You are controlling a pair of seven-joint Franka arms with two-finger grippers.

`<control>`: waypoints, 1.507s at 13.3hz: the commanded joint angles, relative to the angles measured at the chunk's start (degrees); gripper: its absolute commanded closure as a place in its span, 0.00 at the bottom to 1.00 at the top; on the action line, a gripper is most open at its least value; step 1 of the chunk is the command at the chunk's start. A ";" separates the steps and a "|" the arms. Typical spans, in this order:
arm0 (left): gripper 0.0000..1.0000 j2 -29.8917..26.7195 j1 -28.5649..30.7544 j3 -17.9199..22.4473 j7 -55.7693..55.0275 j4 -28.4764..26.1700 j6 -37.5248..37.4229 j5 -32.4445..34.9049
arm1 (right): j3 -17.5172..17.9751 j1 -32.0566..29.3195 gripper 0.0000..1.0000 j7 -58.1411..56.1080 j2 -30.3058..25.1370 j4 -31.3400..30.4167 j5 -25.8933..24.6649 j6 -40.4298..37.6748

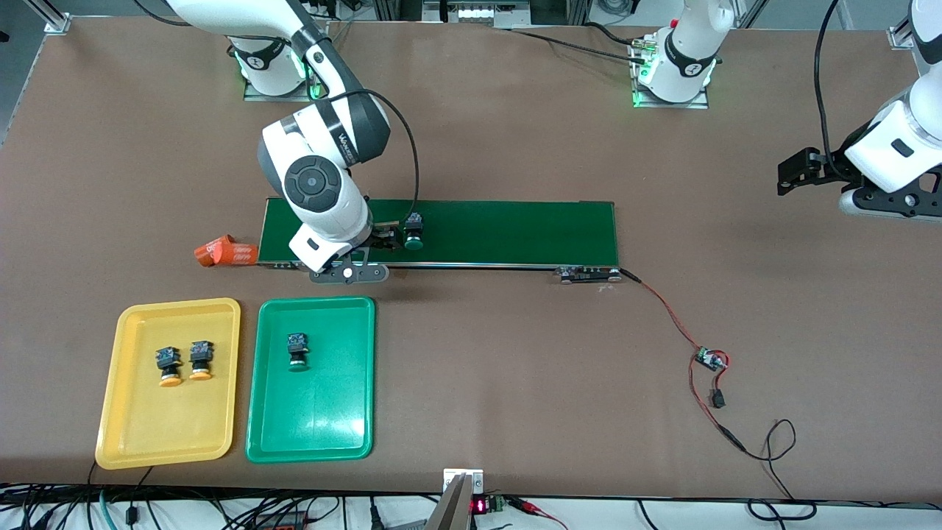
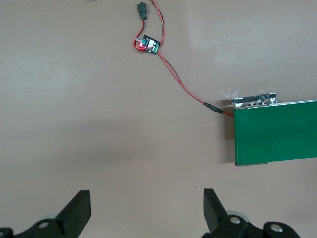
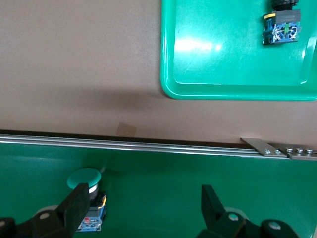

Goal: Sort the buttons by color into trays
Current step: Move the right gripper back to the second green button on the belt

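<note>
Right claw (image 3: 141,210) is held wide open low over the conveyor belt (image 1: 515,232); a green button (image 3: 86,196) is seen on the belt beside one finger (image 3: 74,208), not between the jaws. Green tray (image 1: 310,379) carries one green button (image 1: 297,350); yellow tray (image 1: 168,383) carries two. Left claw (image 2: 146,210) waits, open, over bare counter (image 1: 515,383).

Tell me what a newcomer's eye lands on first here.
The right gripper hangs low over the dark green belt, jaws open beside a green button. Nearer the front camera lie a yellow tray with two yellow buttons and a green tray with one.
</note>
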 commanded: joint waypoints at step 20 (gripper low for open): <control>0.00 -1.16 0.28 -0.23 0.41 -0.84 -0.15 1.06 | 1.80 3.91 0.00 1.64 -2.49 -17.44 0.93 11.38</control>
